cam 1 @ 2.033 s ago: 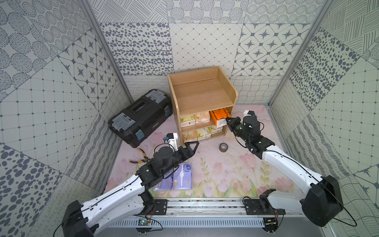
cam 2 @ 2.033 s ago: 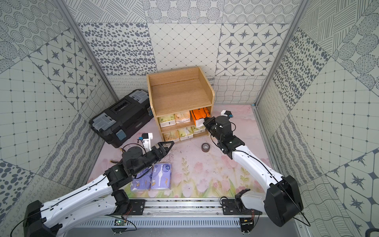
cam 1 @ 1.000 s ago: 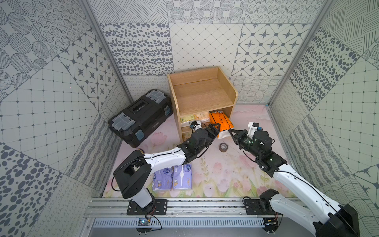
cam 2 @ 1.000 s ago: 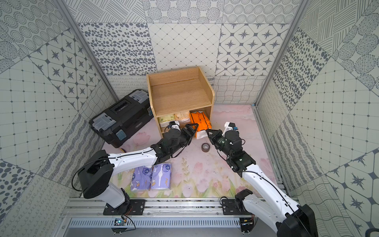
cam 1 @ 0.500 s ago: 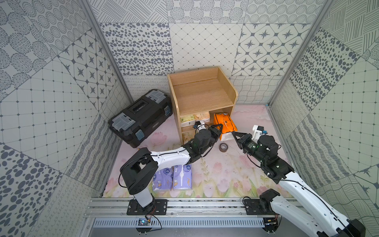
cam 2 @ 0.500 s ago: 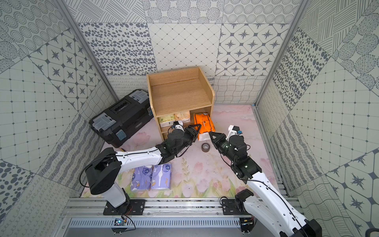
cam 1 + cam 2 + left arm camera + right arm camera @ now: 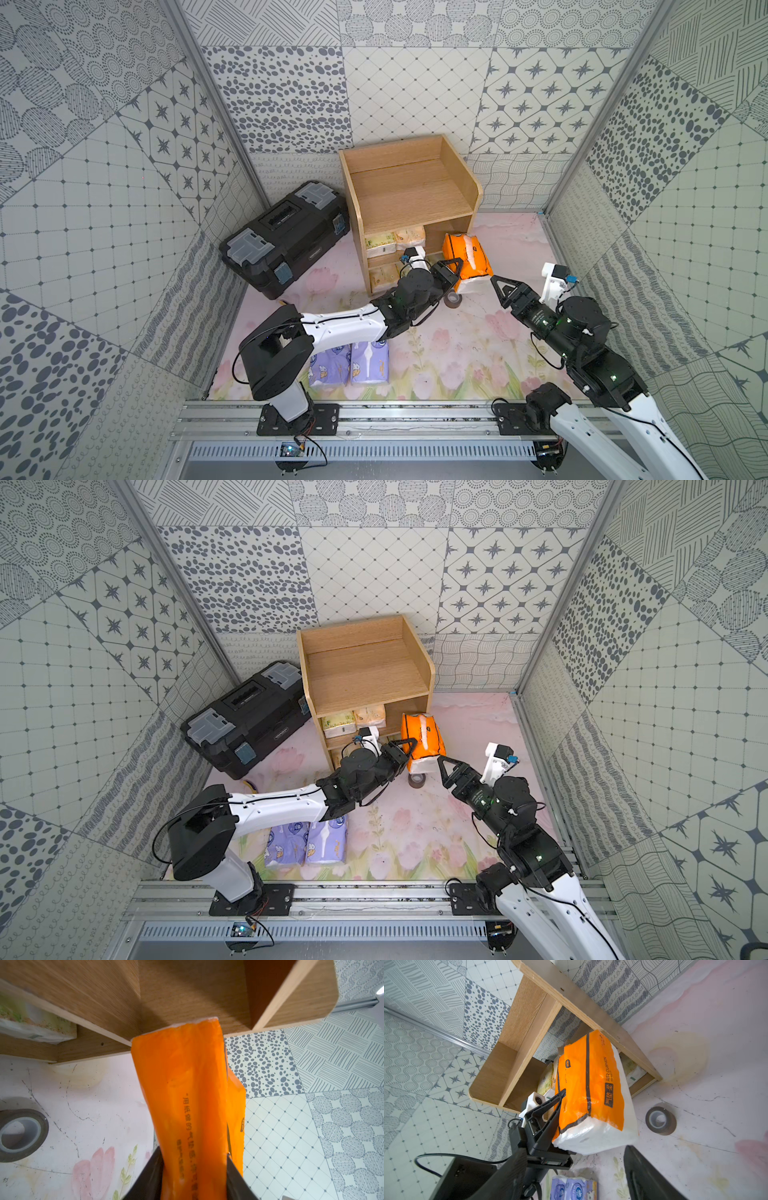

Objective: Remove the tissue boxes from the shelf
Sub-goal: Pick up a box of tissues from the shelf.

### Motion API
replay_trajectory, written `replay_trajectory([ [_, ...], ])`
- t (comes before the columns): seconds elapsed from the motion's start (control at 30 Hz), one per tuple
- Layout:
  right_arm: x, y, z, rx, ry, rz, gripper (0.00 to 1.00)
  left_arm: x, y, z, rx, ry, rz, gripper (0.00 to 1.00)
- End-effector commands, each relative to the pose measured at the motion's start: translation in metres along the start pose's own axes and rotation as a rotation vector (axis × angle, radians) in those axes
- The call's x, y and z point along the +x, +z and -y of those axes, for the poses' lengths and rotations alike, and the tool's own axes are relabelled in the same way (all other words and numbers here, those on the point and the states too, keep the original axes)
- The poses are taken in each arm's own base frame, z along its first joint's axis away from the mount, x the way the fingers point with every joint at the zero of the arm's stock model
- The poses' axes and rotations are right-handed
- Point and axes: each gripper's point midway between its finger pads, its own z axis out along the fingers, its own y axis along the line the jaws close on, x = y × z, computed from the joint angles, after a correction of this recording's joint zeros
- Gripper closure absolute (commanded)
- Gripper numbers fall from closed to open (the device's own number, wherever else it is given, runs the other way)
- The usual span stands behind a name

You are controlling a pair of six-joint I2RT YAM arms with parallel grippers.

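Note:
An orange tissue pack (image 7: 465,259) (image 7: 422,739) hangs in the air just in front of the right end of the wooden shelf (image 7: 411,195) (image 7: 365,667). My left gripper (image 7: 455,270) (image 7: 193,1153) is shut on its lower end, a finger (image 7: 550,1105) pressed to each broad face. My right gripper (image 7: 500,286) (image 7: 577,1184) stands open just right of the pack, holding nothing. Cream packs (image 7: 395,243) (image 7: 359,721) fill the left of the middle tier, and more (image 7: 384,274) sit on the tier below. Two lavender packs (image 7: 349,368) (image 7: 307,845) lie on the mat near the front.
A grey tape roll (image 7: 453,299) (image 7: 660,1118) lies on the mat right under the held pack. A black toolbox (image 7: 286,237) stands left of the shelf. The metal rail (image 7: 374,419) carrying both arm bases runs along the front, and patterned walls close in the sides.
My right gripper pulled the orange pack out of the shelf, then opened and drew back to the right. My left gripper reached in and closed on the pack.

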Motion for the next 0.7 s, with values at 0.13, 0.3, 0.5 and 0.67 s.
replay_trajectory([
  [0.13,0.018,-0.001,0.010,0.007,-0.065,-0.073,0.10,0.026,-0.039,0.029,0.138,0.090,-0.076,0.62],
  [0.3,0.034,-0.001,0.008,-0.037,-0.062,-0.146,0.03,0.035,-0.062,0.026,0.170,0.089,-0.109,0.62],
  [0.5,0.053,0.007,0.001,-0.133,0.015,-0.217,0.03,0.042,-0.086,0.019,0.217,0.044,-0.153,0.63],
  [0.67,0.064,0.017,-0.002,-0.222,0.101,-0.240,0.12,0.045,-0.103,0.021,0.266,0.025,-0.167,0.63],
])
